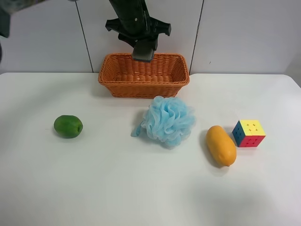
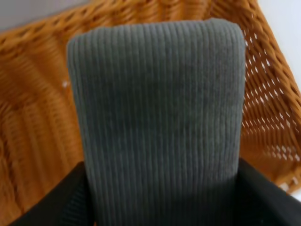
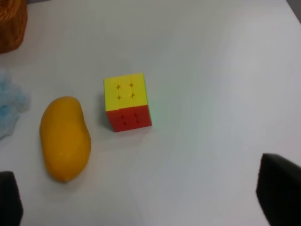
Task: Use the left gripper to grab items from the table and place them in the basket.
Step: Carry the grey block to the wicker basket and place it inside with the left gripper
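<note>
My left gripper (image 1: 143, 47) hangs over the back of the wicker basket (image 1: 109, 77), shut on the flat grey ribbed block (image 2: 157, 117), which fills the left wrist view with the basket's weave (image 2: 33, 108) below it. On the table lie a green round fruit (image 1: 68, 126), a light-blue mesh pouf (image 1: 167, 120), an orange mango (image 1: 221, 145) and a colourful puzzle cube (image 1: 249, 133). In the right wrist view the mango (image 3: 65, 137) and cube (image 3: 128, 101) lie ahead of my right gripper (image 3: 141, 197), whose fingertips (image 3: 277, 190) stand wide apart with nothing between them.
The white table (image 1: 117, 188) ends at a grey panelled wall (image 1: 244, 33) just behind the basket. A blurred dark shape (image 1: 4, 21) sits at the top left corner of the exterior view.
</note>
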Controlling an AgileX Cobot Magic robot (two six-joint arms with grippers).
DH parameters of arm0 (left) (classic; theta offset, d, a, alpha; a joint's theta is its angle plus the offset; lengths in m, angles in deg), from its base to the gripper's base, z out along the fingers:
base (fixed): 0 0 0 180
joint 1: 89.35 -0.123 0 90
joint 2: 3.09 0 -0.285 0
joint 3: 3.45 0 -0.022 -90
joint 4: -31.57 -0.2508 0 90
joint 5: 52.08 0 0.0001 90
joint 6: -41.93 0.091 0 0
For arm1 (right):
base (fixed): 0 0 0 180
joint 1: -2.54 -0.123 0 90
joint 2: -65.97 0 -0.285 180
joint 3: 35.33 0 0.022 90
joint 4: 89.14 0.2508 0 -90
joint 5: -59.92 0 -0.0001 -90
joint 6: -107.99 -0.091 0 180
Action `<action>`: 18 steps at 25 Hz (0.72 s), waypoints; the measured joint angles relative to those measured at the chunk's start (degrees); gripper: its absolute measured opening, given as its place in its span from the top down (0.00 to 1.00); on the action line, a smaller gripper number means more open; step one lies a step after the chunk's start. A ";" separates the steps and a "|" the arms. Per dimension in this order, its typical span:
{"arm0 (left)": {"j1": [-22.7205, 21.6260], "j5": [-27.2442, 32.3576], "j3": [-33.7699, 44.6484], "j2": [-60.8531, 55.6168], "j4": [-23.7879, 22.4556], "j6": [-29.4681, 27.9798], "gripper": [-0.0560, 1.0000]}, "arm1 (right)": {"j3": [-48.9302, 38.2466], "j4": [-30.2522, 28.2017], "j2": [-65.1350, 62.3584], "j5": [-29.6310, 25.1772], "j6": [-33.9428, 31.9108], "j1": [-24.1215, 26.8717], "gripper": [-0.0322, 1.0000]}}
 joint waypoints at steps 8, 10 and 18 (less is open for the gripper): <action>-0.22 -11.48 0.00 6.02 -4.76 0.00 0.43 | 0.00 0.00 0.00 0.00 0.00 0.00 0.01; -0.40 -12.55 0.00 7.04 -4.76 0.08 0.43 | 0.00 0.00 0.00 0.00 0.00 0.00 0.01; -2.18 -11.89 -0.04 8.28 -2.06 0.12 0.42 | 0.00 0.00 0.00 0.00 0.00 0.00 0.01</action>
